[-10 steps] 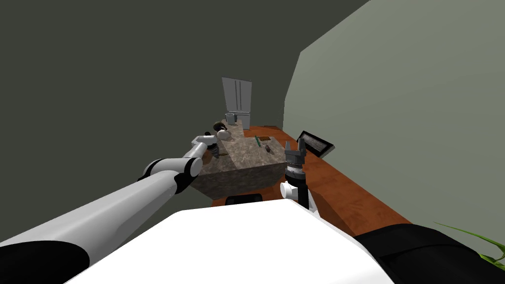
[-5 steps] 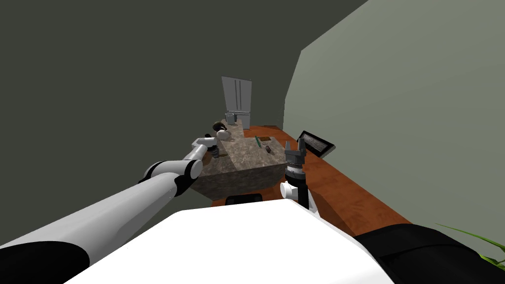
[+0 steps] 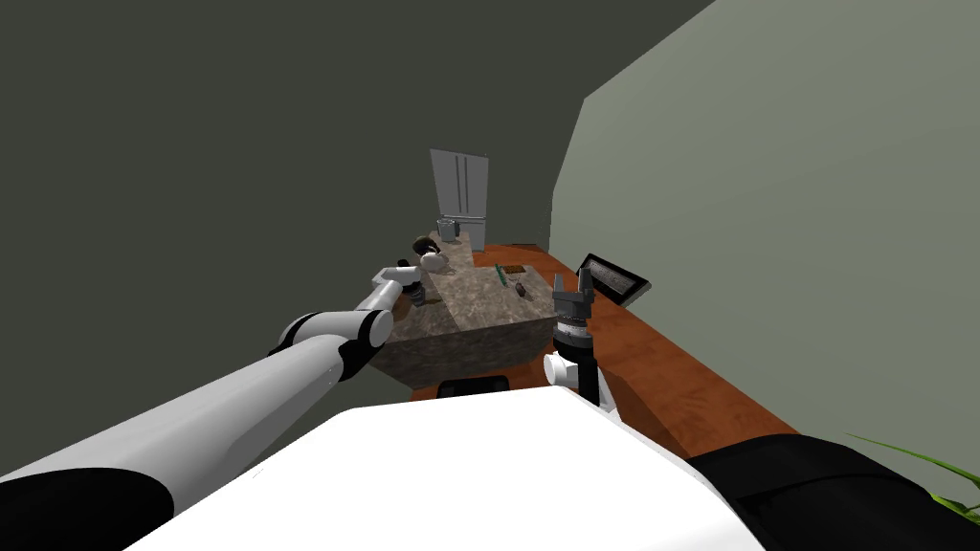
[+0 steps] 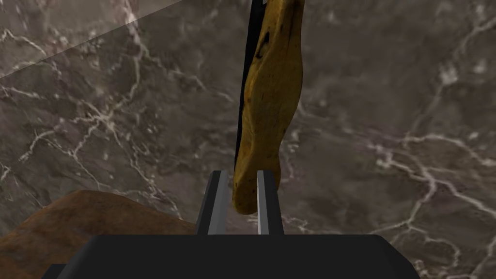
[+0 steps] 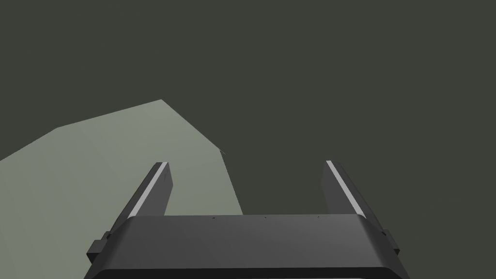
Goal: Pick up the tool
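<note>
Against one second ago, the left forearm and elbow were seen a little lower in the head view. Over the last half second almost nothing was seen to move. Nothing on the counter top was seen to shift.

The left gripper (image 4: pixel 240 174) was placed at the counter's left edge. Its fingers (image 4: pixel 219 203) were drawn in narrow, far closer than the open stance, with the butt end of the tool (image 4: pixel 269 97) beneath them. The tool was seen as a yellow-brown handle with a black strip along one side, running straight away from the gripper over the marbled top. Its far end was cut off by the frame. A brown rounded thing (image 4: pixel 97 218) lay just beside the gripper body; what it was could not be told.

The right gripper (image 5: pixel 247 163) was held spread wide with nothing in it, raised near the counter's near right corner. A green thing (image 3: pixel 500 275) and a dark thing (image 3: pixel 521 288) lay toward the right edge, well apart from the left gripper.

Judged: the grasp was not yet made. Whether the tool was clear of the top could not be told. A hold here would be at the very end of the handle, so droop or slip was judged the risk.
</note>
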